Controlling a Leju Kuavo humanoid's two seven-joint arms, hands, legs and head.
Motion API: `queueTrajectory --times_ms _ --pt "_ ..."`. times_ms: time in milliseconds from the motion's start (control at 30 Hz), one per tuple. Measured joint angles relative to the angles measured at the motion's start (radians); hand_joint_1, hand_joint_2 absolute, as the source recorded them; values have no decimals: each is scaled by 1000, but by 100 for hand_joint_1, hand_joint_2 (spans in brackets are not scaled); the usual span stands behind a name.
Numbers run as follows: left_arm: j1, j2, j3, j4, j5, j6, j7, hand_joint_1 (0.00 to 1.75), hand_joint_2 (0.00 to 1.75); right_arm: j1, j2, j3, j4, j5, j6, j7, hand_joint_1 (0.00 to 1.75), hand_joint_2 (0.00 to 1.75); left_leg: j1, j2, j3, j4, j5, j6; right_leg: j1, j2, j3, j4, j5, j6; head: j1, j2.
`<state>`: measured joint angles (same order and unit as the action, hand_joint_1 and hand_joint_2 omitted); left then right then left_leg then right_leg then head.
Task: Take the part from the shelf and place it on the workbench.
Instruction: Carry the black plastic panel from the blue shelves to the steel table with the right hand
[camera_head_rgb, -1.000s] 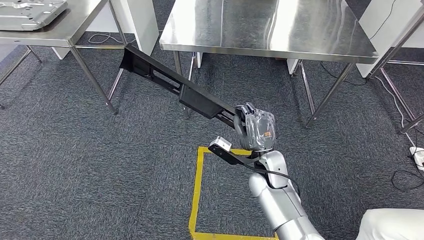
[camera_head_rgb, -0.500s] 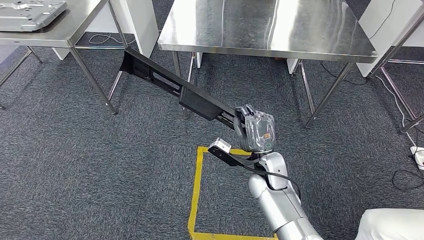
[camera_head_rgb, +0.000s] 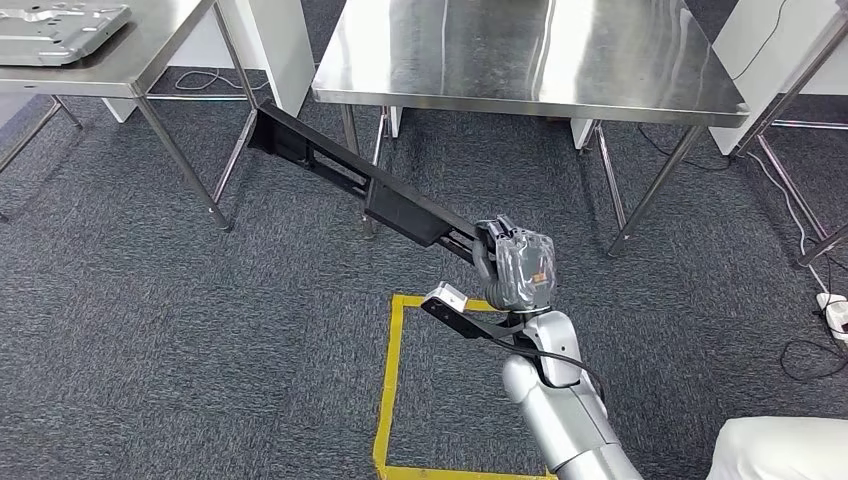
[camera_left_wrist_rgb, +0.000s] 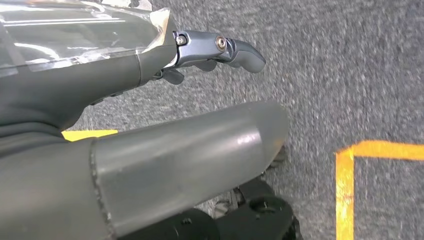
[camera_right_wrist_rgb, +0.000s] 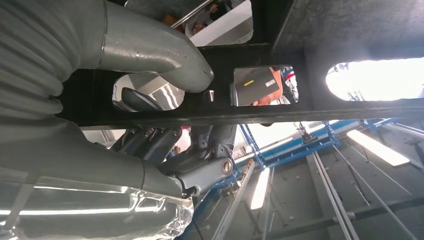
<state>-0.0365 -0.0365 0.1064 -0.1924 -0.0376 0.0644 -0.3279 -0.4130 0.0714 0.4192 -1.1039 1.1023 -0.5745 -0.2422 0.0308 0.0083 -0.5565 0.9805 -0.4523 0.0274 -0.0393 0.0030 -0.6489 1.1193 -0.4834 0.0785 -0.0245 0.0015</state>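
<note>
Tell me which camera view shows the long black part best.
The head view: the long black part shows along its full length, slanting from the right hand that grips one end toward the steel workbench. The right wrist view shows just a close section with cutouts. The left wrist view shows the left hand over carpet.

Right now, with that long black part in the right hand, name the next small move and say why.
Probably hold the long black part still and turn or move the body to the right. The right hand grips one end, and the far end sits below the edge of the steel workbench, near its leg. That should bring it more in line with the tabletop before it is carried forward and set down.
</note>
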Motion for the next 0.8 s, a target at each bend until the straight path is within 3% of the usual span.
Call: queueTrajectory --times_ms 33,67,167,233,267,333,400,433,500,567,700,767,800 --pt "0 2 1 0 -3 0 0 0 0 0 0 0 0 5 0 2 175 175 3 1 0 6 -5 -11 -2 -5 27 -61 13 6 3 0" --pt "0 3 2 0 -7 0 1 0 0 0 0 0 0 10 0 3 175 175 3 2 -2 11 -11 -21 -2 -9 43 -94 22 2 6 0" --pt "1 4 7 -1 -17 -1 4 0 0 6 -1 -1 -1 27 0 10 175 175 3 6 -4 20 -17 -44 3 -8 47 -98 26 -40 4 0" --pt "0 3 8 -2 -22 -1 5 0 0 6 -2 -3 -6 32 2 11 175 175 8 7 -13 49 -34 -51 4 -4 53 -97 27 -53 -1 0" --pt "-1 3 8 -2 -24 -1 5 0 0 5 -2 -4 -10 32 2 12 175 175 9 5 -34 89 -56 -53 6 -2 57 -98 26 -57 -4 0" --pt "-1 2 10 -3 -27 -1 6 0 0 4 -2 -6 -13 34 4 12 175 175 8 1 -107 221 -115 -54 14 0 62 -98 20 -66 -11 0" --pt "1 2 13 -3 -29 -1 8 0 0 6 -3 -9 -14 34 5 13 175 175 4 0 -170 308 -136 -47 24 3 68 -98 13 -75 -13 0" --pt "2 2 14 -3 -29 -1 8 0 0 7 -3 -12 -13 33 5 14 175 175 1 -1 -176 296 -115 -40 29 5 72 -98 10 -79 -14 0" --pt "3 3 16 -3 -30 -1 9 0 0 5 -3 -15 -13 32 5 15 175 175 -11 -4 -138 179 -31 -15 37 9 83 -98 4 -87 -14 0" --pt "2 5 21 -3 -30 -1 9 0 0 -1 -4 -18 -12 30 5 16 175 175 -25 -6 -96 73 15 7 42 12 89 -100 -3 -87 -12 0" --pt "3 6 26 -4 -30 -1 9 0 0 -4 -5 -20 -10 30 5 17 175 175 -34 -7 -74 34 25 20 40 12 91 -101 -14 -70 -15 0" --pt "2 5 27 -4 -30 -1 9 0 0 -7 -5 -22 -11 30 5 17 175 175 -28 -5 -55 16 30 25 41 9 69 -51 -39 -66 -10 0" --pt "2 4 27 -4 -30 -1 9 0 0 -9 -6 -23 -10 30 5 17 175 175 -25 -5 -48 11 29 28 38 7 38 6 -60 -66 -8 0"
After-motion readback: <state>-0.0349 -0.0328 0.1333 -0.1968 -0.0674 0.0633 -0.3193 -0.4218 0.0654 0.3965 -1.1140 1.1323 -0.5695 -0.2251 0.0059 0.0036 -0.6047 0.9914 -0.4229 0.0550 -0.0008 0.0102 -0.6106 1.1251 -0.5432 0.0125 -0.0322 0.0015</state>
